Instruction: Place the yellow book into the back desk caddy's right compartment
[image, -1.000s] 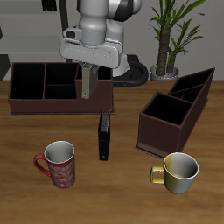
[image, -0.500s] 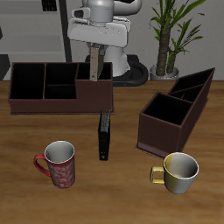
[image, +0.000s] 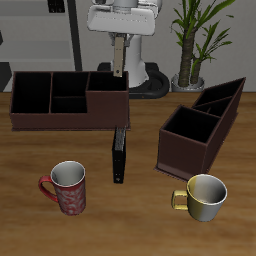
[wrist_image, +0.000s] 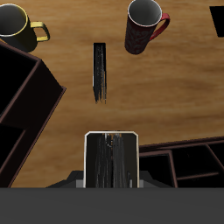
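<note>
My gripper (image: 119, 60) is shut on the yellow book (image: 119, 56), which hangs upright, edge-on to the exterior view. It is held well above the back desk caddy (image: 50, 103), over the back wall of its large right compartment (image: 107, 96), and touches nothing. In the wrist view the book (wrist_image: 112, 161) shows a dark, streaked face with a pale rim between the fingers. Part of the back desk caddy (wrist_image: 188, 164) lies beside and beneath it.
A longer black book (image: 119, 155) stands upright on the table in front of the caddy. A diagonally turned dark-brown caddy (image: 203, 125), a red mug (image: 66, 186) and a yellow mug (image: 204, 196) stand nearer the front edge. A plant (image: 195, 40) stands at the back.
My gripper has risen with the yellow book, from just in front of the caddy's large section to high above its back wall.
</note>
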